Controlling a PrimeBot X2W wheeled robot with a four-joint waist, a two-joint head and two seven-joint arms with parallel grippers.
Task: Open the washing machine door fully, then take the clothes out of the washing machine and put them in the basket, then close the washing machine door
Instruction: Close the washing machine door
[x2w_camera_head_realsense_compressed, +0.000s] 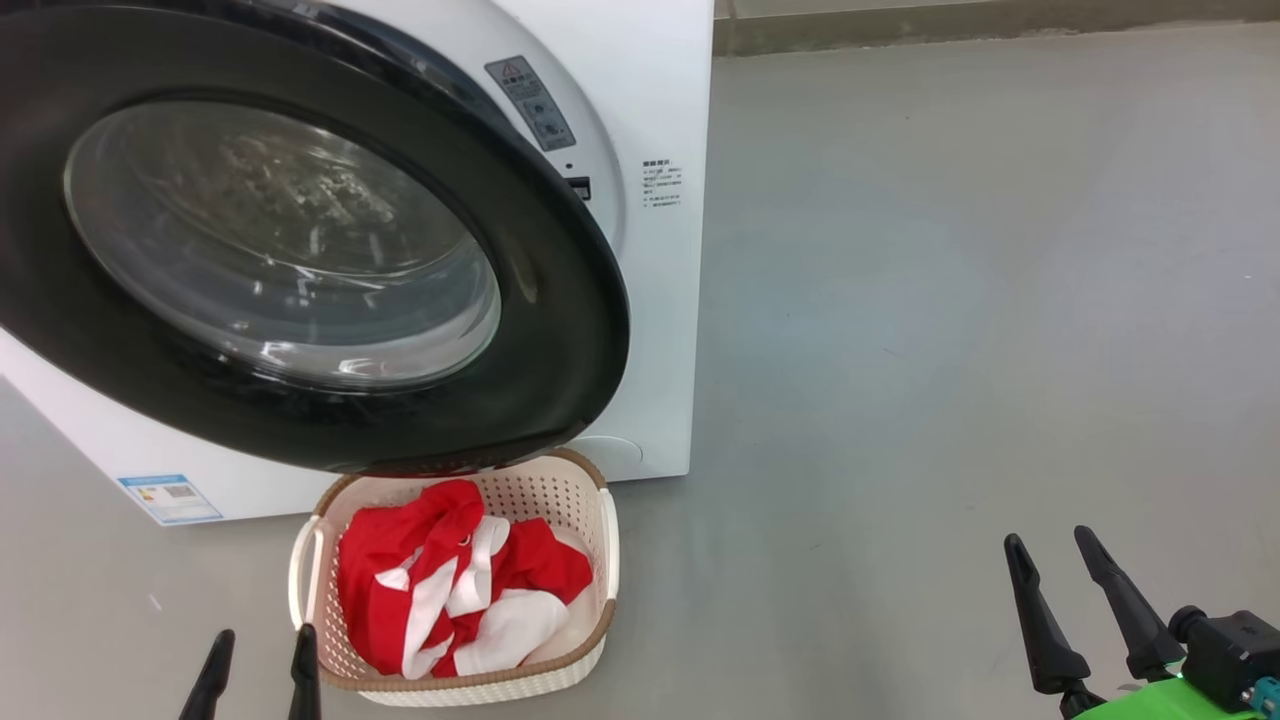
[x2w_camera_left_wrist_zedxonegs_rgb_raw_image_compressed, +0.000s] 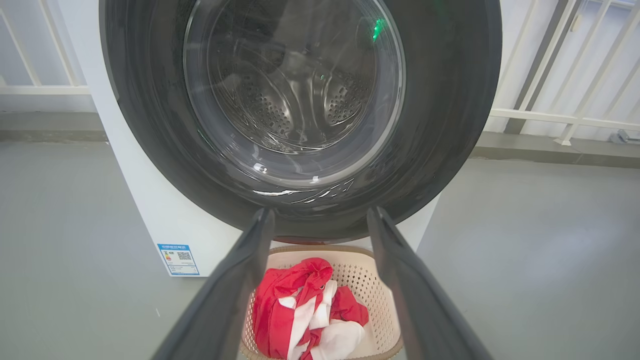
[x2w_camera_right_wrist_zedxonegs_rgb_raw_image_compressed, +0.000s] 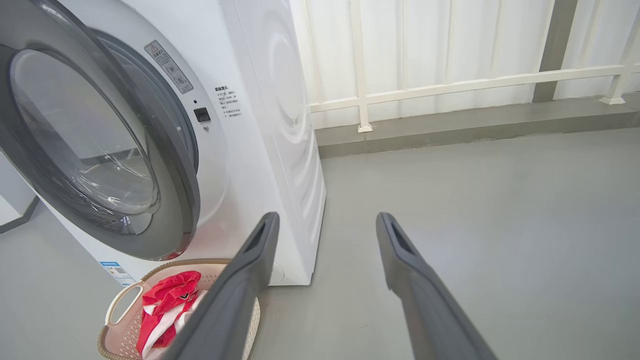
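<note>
Our clothes (x2w_camera_head_realsense_compressed: 450, 580) are piled in the basket (x2w_camera_head_realsense_compressed: 608, 625), parked on the floor (x2w_camera_head_realsense_compressed: 900, 300) right under the washing machine door (x2w_camera_head_realsense_compressed: 560, 330) so anything pulled out has a short drop. Our left gripper (x2w_camera_head_realsense_compressed: 265, 635) and right gripper (x2w_camera_head_realsense_compressed: 1050, 537) hang low, 2 fingers each spread and empty. We reckon only the door's left, since it looks ajar from the washing machine (x2w_camera_head_realsense_compressed: 660, 300) front.

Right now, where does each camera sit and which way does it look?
Head view: on the head, looking down at door, basket and clothes; left gripper, right gripper below.
Left wrist view: left wrist, facing the door straight on; own fingers.
Right wrist view: right wrist, facing the washing machine's corner and floor; own fingers.
All share door, basket, clothes.
</note>
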